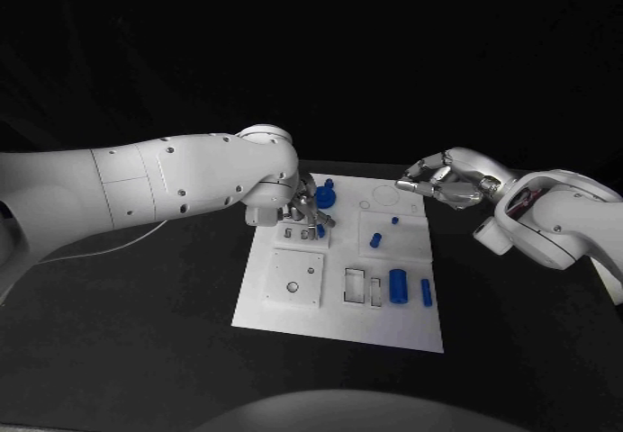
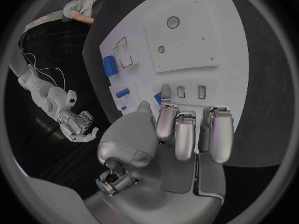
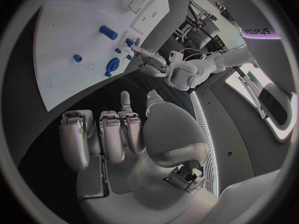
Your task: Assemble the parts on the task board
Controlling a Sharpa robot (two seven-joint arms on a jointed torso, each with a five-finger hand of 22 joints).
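The flat white task board (image 1: 340,310) looks like matt, smooth plastic; the small blue cylindrical parts (image 1: 397,283) seem faintly glossy plastic; the black table (image 1: 130,351) is matt; the silver hands (image 2: 181,134) gleam like polished metal.

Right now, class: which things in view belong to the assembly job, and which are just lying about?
Belonging to the job:
task board
large blue part
slim blue part
small blue part
left hand, down at the board
right hand, off the board's far corner

Just lying about:
white cable
black table
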